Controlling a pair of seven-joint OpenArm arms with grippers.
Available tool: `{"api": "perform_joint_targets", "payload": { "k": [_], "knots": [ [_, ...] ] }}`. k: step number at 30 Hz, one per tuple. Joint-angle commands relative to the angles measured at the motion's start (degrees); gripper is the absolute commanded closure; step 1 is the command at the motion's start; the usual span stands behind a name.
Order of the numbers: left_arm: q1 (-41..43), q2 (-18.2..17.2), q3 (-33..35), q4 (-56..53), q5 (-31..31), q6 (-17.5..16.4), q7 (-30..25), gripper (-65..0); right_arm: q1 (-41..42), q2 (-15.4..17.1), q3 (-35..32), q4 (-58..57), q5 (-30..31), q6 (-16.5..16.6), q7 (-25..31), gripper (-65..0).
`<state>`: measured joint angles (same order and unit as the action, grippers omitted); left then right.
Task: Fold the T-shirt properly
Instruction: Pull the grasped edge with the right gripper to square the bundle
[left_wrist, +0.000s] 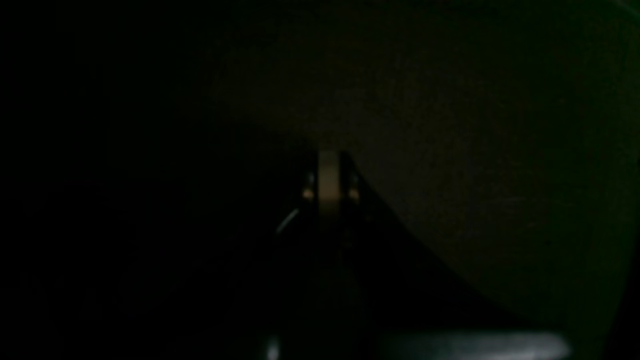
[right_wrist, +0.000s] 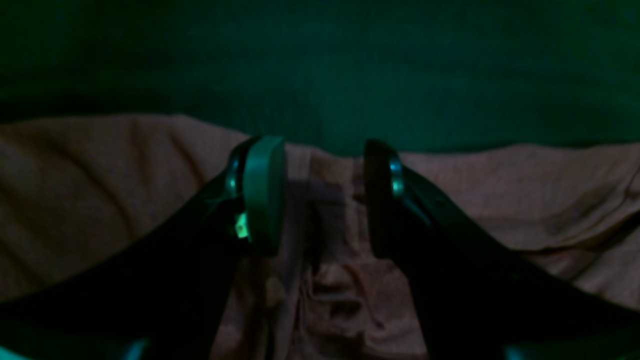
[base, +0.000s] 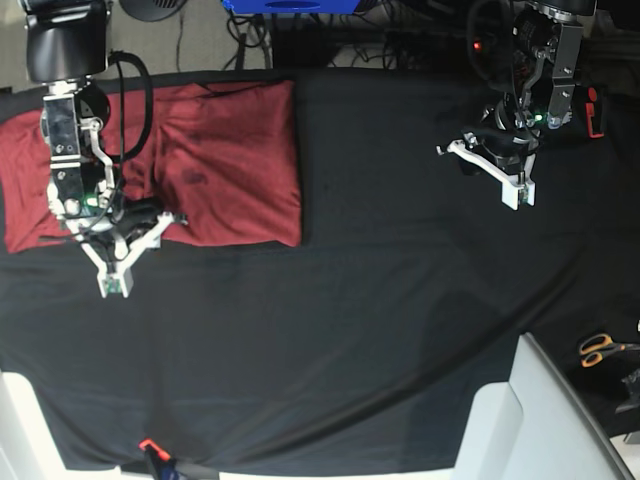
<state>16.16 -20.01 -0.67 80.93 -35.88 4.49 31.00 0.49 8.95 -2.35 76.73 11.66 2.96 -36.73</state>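
Note:
The brick-red T-shirt (base: 225, 160) lies folded into a broad rectangle at the back left of the black tablecloth (base: 380, 300). My right gripper (base: 115, 275) hovers at its near edge, left of the middle. In the right wrist view my right gripper (right_wrist: 322, 195) is open. Its fingers (right_wrist: 262, 190) stand apart over rumpled T-shirt (right_wrist: 100, 190) cloth, just short of the hem, and grip nothing. My left gripper (base: 518, 190) hangs over bare cloth at the back right, far from the shirt. The left wrist view is nearly dark, with my left gripper (left_wrist: 328, 185) shut and nothing seen in it.
Orange-handled scissors (base: 600, 348) lie at the right edge. A white slanted panel (base: 535, 420) rises at the front right corner. A blue box (base: 290, 5) and cables sit behind the table. A small orange-tipped object (base: 150, 455) sits at the front edge.

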Motion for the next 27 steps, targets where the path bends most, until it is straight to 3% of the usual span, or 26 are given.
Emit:
{"api": "perform_joint_targets", "payload": {
  "k": [1,20,22,25,27],
  "knots": [
    [0.0,-0.5,-0.2,0.4,0.3,0.2,0.3,0.0,1.7,0.4,0.3,0.2,-0.1,0.0,0.9,-25.1],
    [-0.5,-0.5,-0.2,0.3,0.4,0.2,0.2,0.0,1.7,0.1,-0.1,-1.4,0.0,0.0,1.0,-23.7],
    [-0.6,-0.5,-0.2,0.3,0.4,0.2,0.2,0.0,1.7,0.1,-0.1,-1.4,0.0,0.0,0.8,-17.3],
    [-0.6,-0.5,-0.3,0.3,0.4,0.2,0.2,0.0,1.7,0.1,0.3,-1.4,0.1,0.0,0.8,-0.3],
    [-0.6,-0.5,-0.3,0.3,0.4,0.2,0.2,0.0,1.5,0.1,0.3,-1.4,0.1,0.0,0.8,-0.9]
  ]
}}
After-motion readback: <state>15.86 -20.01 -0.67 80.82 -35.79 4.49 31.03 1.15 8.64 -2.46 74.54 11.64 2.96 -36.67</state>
